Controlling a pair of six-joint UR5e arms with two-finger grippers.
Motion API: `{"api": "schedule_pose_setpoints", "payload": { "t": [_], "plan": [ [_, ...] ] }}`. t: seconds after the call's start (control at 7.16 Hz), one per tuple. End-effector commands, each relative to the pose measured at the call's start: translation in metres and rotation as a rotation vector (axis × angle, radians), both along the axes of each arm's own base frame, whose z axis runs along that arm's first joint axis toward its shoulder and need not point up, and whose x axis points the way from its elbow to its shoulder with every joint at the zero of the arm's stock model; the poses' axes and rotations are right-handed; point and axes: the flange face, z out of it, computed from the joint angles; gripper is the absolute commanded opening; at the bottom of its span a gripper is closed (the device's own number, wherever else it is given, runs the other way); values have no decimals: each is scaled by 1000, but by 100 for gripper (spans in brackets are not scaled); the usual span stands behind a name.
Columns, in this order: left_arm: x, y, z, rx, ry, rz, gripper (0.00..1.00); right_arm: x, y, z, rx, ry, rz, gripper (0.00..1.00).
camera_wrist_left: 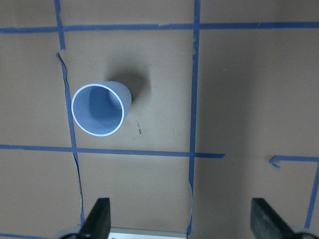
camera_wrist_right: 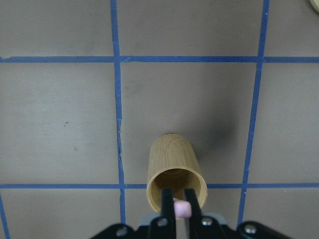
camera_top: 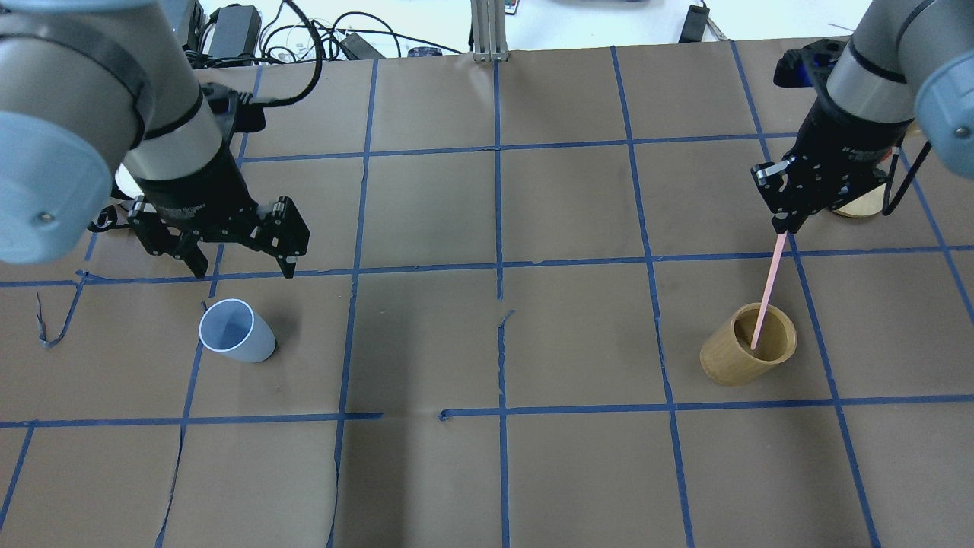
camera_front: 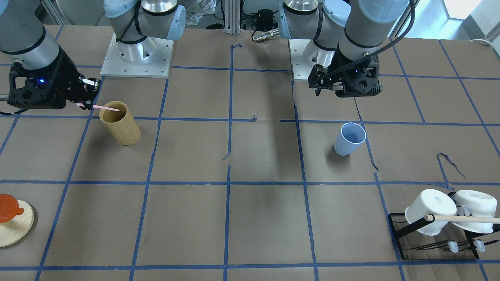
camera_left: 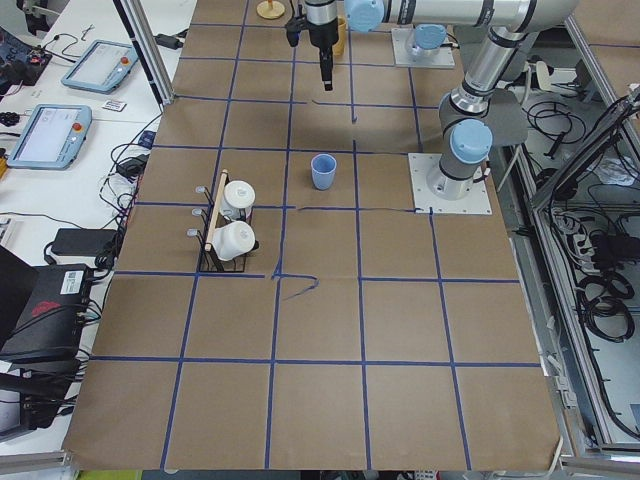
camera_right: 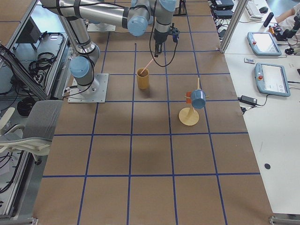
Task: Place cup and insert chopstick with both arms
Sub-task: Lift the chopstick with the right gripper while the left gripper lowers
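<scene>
The light-blue cup (camera_front: 349, 139) stands upright and empty on the brown table, also in the overhead view (camera_top: 236, 331) and the left wrist view (camera_wrist_left: 99, 109). My left gripper (camera_top: 243, 270) hangs open above the table just behind the cup, not touching it; its fingers (camera_wrist_left: 99, 219) are spread wide. My right gripper (camera_top: 780, 221) is shut on the upper end of the pale-pink chopstick (camera_top: 768, 289). The stick slants down, and its lower end is inside the tan bamboo cylinder (camera_top: 746, 354), not the cup. The right wrist view shows the stick's end (camera_wrist_right: 182, 209) between the fingers, above the cylinder (camera_wrist_right: 174, 169).
A black rack (camera_front: 402, 228) with two white mugs (camera_front: 429, 210) and a long wooden rod (camera_front: 465, 218) stands near the table edge on my left. A round wooden stand (camera_front: 13, 230) with an orange piece (camera_front: 8, 207) is on the table on my right. Blue tape lines grid the table.
</scene>
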Motion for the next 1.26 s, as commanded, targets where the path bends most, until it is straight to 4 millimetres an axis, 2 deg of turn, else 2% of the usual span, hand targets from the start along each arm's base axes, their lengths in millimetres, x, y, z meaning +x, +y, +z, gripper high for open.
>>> {"api": "schedule_pose_setpoints", "payload": {
  "t": [0.0,0.14,0.28,0.42,0.56,0.7,0.98,1.12],
  "plan": [
    [21,16,-81,-6,-19,-46,100,0,-3,39,-8,-2,-1,0],
    [31,19,-112,-45,-13,-98,98,8,-1,52,-20,-13,6,0],
    [49,24,-136,-76,-8,-112,95,20,2,65,-12,-15,11,0],
    [58,26,-144,-95,-7,-164,88,37,3,74,-30,-10,-10,0],
    [59,28,-148,-91,-3,-172,84,51,4,75,-39,-4,-19,0],
    [58,27,-151,-90,6,-165,70,66,3,76,-64,-1,-34,0],
    [58,26,-154,-85,9,-170,45,111,-1,72,-115,4,-54,0],
    [58,25,-155,-83,9,-173,16,121,-2,69,-120,4,-48,0]
  ]
}}
